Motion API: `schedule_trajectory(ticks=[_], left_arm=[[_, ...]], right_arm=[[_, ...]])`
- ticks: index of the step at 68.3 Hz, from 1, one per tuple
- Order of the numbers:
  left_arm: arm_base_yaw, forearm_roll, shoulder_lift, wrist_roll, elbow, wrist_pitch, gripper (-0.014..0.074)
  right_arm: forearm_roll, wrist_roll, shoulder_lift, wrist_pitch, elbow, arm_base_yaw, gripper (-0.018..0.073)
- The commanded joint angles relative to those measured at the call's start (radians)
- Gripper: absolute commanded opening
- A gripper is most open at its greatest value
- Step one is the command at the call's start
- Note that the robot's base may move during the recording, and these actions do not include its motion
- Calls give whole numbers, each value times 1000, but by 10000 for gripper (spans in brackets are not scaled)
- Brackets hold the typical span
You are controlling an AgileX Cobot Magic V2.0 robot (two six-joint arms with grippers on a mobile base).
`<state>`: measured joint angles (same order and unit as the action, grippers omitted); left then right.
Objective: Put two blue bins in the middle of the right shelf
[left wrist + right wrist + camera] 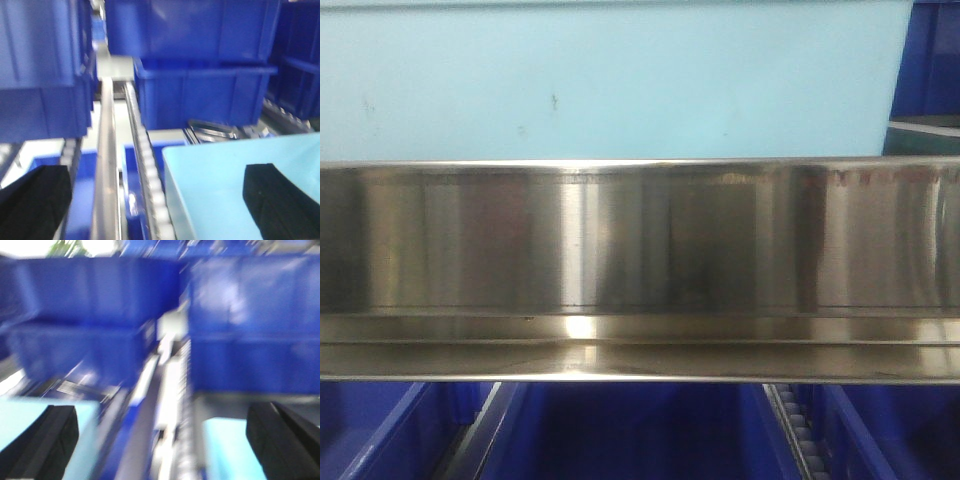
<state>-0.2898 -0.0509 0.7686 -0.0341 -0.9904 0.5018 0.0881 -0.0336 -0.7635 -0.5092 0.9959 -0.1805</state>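
Note:
Blue bins fill the shelf ahead. In the left wrist view one blue bin (205, 95) sits under a stacked one (190, 27), with another stack (42, 70) at the left. My left gripper (157, 200) is open, its black fingers (272, 197) wide apart and nothing between them. The right wrist view is blurred; a blue bin (85, 335) shows at the left and another (255, 330) at the right. My right gripper (160, 440) is open and empty. Neither gripper touches a bin. The front view shows blue bins, a steel divider and a roller rail below a steel beam.
A broad steel shelf beam (640, 270) crosses the front view, with a pale blue wall (610, 80) above it. Roller rails (145, 165) and a steel divider (106, 165) run between the bin lanes. A light blue panel (225, 185) lies under the left gripper, and another (230, 450) under the right.

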Motion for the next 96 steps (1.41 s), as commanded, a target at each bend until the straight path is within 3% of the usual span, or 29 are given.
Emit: schedule_trajectory(ticks=[1, 13, 20, 32, 42, 86, 96], left_arm=[[-14, -31, 100, -1, -95, 107, 610], [-14, -49, 289, -1, -290, 332, 608], [-14, -49, 397, -1, -407, 488, 608], [-61, -26, 551, 4, -561, 634, 608], [-129, 44, 661, 73, -648, 713, 567], [-110, 36, 925, 98, -660, 719, 549], [-81, 4, 940, 98, -660, 719, 517]], right_arm=[[4, -1, -115, -150, 125, -72, 569], [4, 3, -370, -433, 394, -182, 569], [4, 50, -492, -563, 532, -203, 569], [-11, 123, -658, -662, 668, -204, 569], [-44, 158, -755, -710, 701, -222, 569], [-52, 257, -977, -712, 697, -251, 568], [-52, 270, -996, -712, 693, -251, 454]])
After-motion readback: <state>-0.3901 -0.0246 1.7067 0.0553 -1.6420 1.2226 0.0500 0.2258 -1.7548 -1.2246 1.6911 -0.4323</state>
